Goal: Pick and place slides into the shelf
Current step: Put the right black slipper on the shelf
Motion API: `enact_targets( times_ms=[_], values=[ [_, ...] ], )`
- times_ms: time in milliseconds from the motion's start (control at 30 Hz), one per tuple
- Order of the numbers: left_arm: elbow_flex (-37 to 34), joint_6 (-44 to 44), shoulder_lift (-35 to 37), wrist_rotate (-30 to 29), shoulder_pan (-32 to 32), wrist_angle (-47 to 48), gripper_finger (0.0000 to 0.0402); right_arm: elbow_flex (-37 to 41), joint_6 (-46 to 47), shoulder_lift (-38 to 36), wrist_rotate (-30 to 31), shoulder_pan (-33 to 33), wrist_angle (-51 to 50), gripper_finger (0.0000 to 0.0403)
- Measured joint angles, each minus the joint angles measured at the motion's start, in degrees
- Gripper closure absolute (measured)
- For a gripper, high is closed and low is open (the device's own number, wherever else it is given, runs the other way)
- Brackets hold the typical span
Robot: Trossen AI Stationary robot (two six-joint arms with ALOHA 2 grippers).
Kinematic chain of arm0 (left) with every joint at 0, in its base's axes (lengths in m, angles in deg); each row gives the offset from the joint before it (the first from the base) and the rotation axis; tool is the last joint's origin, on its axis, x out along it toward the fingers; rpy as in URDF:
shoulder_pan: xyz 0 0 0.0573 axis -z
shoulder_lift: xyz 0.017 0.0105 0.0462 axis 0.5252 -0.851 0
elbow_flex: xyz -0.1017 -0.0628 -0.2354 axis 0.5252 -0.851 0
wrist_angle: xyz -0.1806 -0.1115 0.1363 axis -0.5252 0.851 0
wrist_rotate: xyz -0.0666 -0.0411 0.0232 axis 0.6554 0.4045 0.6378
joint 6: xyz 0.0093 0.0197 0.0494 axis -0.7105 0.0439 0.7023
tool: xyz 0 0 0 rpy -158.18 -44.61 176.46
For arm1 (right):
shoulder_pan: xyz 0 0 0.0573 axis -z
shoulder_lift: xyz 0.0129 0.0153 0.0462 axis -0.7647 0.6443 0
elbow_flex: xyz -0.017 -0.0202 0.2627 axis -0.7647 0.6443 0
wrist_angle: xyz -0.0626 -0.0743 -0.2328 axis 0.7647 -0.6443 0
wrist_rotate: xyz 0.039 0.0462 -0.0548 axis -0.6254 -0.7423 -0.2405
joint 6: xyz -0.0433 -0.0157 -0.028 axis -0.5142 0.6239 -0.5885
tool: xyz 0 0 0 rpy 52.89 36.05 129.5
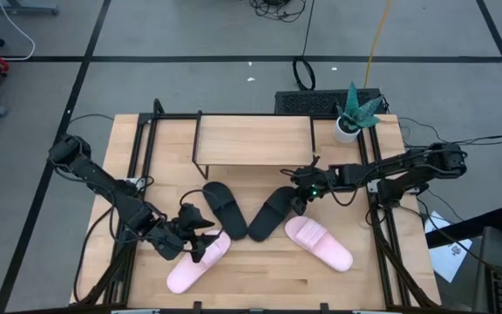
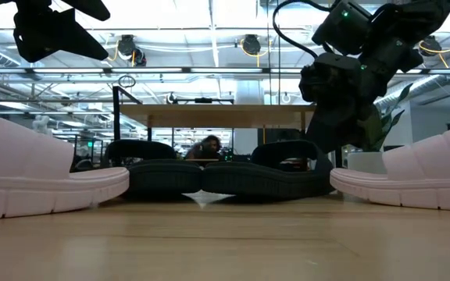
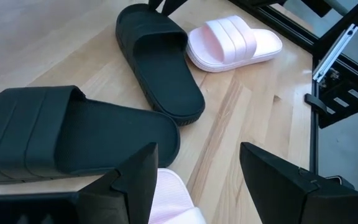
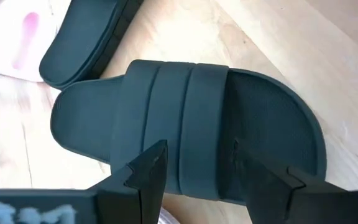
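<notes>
Wooden tabletop (image 1: 260, 270) carries everything, and the shelf (image 1: 253, 139) stands at its far edge with its light plank top bare, so by my reading none of the four slides has been placed yet. They lie in a loose row on the near half of the table, within reach of both arms.

Two black slides form a V in the middle, heels nearly touching: the left black slide (image 1: 226, 208) and the right black slide (image 1: 274, 212). Outside them lie the left pink slide (image 1: 198, 262) and the right pink slide (image 1: 319, 242).

Over the right black slide's strap end hangs the right gripper (image 4: 194, 171), its fingers spread to either side of the broad strap (the strap being the obvious raised part to pinch). They have not closed on it; this looks like the approach to a first pick.

Above the left pink slide's toe end sits the left gripper (image 1: 190, 233), fingers apart and holding nothing, apparently waiting its turn.
</notes>
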Motion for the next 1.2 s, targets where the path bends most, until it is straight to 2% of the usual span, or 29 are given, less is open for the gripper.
enact_targets(
  times_ms=[400, 633, 1033, 1200],
  values=[
    [0.0, 0.08, -0.01, 0.01, 0.0, 0.25, 0.0176, 1.91, 1.89, 0.02, -1.48, 0.98, 0.74, 0.0232],
    [0.0, 0.04, 0.0, -0.81, 0.0, 0.44, 0.0176, 4.96, 6.14, 0.02, -3.79, -0.14, 11.48, 0.0232],
    [0.0, 0.11, 0.0, -0.98, -0.07, 0.48, 0.0176, 5.01, 7.14, 1.04, -3.57, -2.83, 11.52, 0.0233],
    [0.0, 0.13, 0.0, -0.98, -0.07, 0.61, 0.0176, 4.96, 7.98, 3.84, -3.09, -4.26, 13.26, 0.0251]
  ],
)
